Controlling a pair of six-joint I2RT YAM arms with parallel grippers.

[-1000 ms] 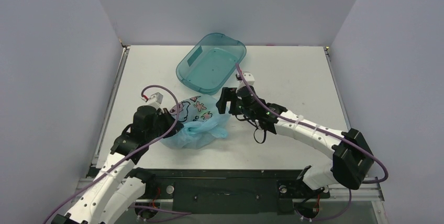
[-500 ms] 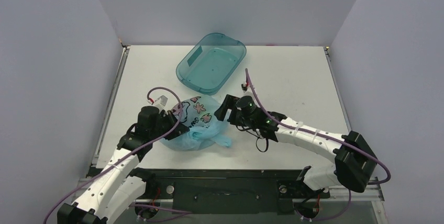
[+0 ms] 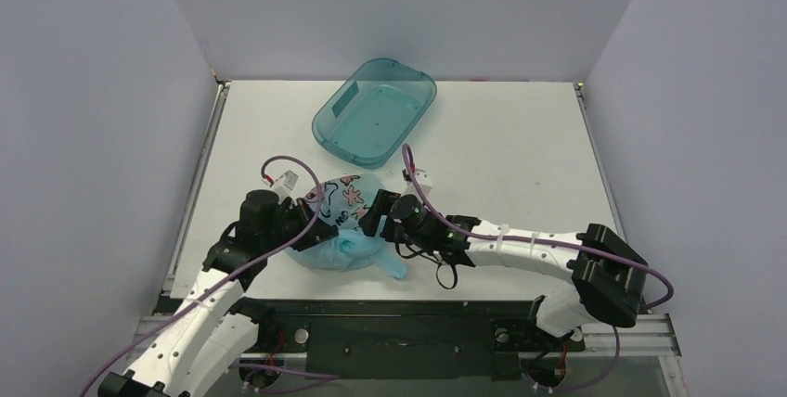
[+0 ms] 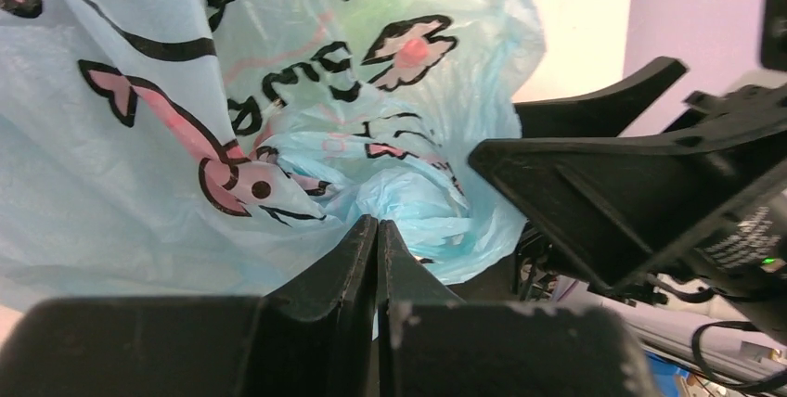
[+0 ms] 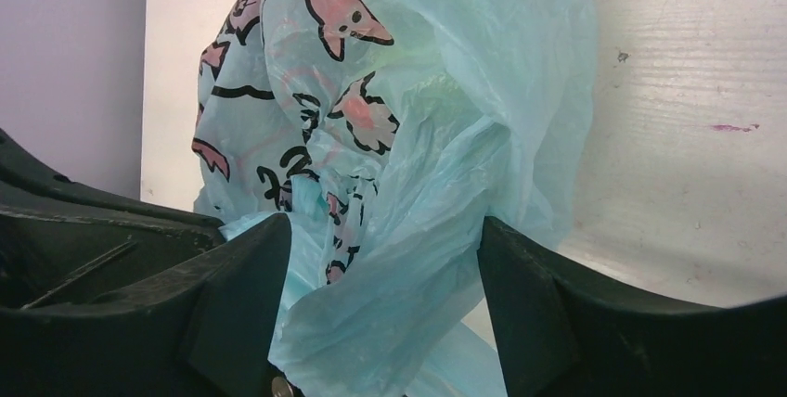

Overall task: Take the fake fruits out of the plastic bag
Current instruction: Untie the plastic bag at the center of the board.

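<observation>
The light blue plastic bag with pink and dark cartoon print lies bunched on the table near the front left. My left gripper is shut, pinching the bag's edge; in the left wrist view the closed fingers meet the plastic bag. My right gripper is open at the bag's right side; in the right wrist view a fold of the plastic bag lies between its spread fingers. A faint green shows through the plastic. The fake fruits are otherwise hidden inside.
A rigid teal transparent tub stands tilted at the back centre of the white table. Grey walls close the left, right and back. The right arm stretches low across the front of the table.
My right gripper has moved left and toward the front, from beside the bag onto its right fold. The left gripper kept its hold and the bag bunched slightly.
</observation>
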